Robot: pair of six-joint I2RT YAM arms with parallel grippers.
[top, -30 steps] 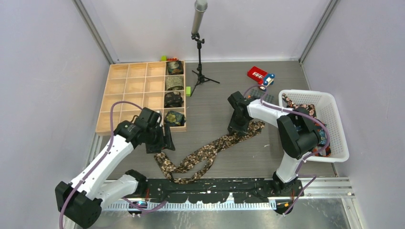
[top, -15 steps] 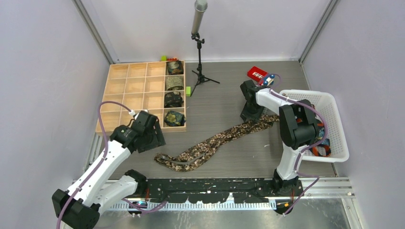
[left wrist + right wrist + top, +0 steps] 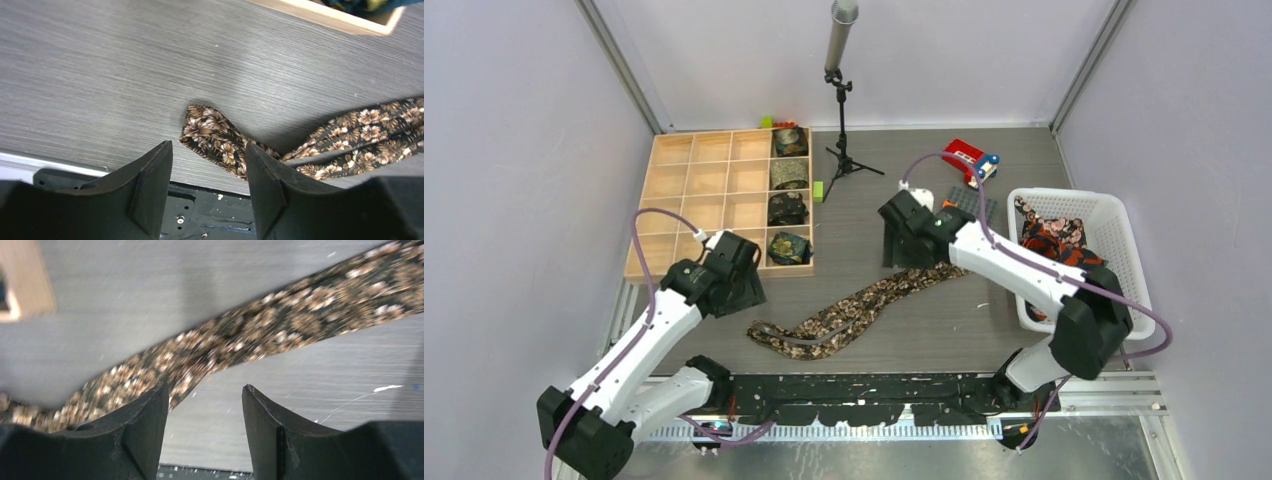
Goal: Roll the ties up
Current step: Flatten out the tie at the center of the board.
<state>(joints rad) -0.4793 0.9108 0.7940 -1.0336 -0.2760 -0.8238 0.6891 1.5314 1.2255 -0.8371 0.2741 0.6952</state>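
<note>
A long brown floral tie [image 3: 864, 305] lies flat on the table, running from the near left up to the right; it also shows in the left wrist view [image 3: 220, 142] and the right wrist view [image 3: 240, 337]. My left gripper [image 3: 742, 290] is open and empty just left of the tie's narrow end. My right gripper [image 3: 902, 250] is open and empty over the tie's wide end. Several rolled ties [image 3: 788, 246] sit in the right column of the wooden compartment box [image 3: 689, 205]. More ties [image 3: 1054, 240] lie in the white basket [image 3: 1124, 250].
A microphone stand [image 3: 842, 120] stands at the back centre. A red toy [image 3: 962, 155] and a small blue-white object [image 3: 987, 167] lie near the basket. A green block [image 3: 818, 190] sits beside the box. The black rail [image 3: 874, 392] runs along the near edge.
The tie was pulled out straighter and the fold near the front is narrower. My right gripper let go of the wide end and rose. My left gripper closed a little and drew back.
</note>
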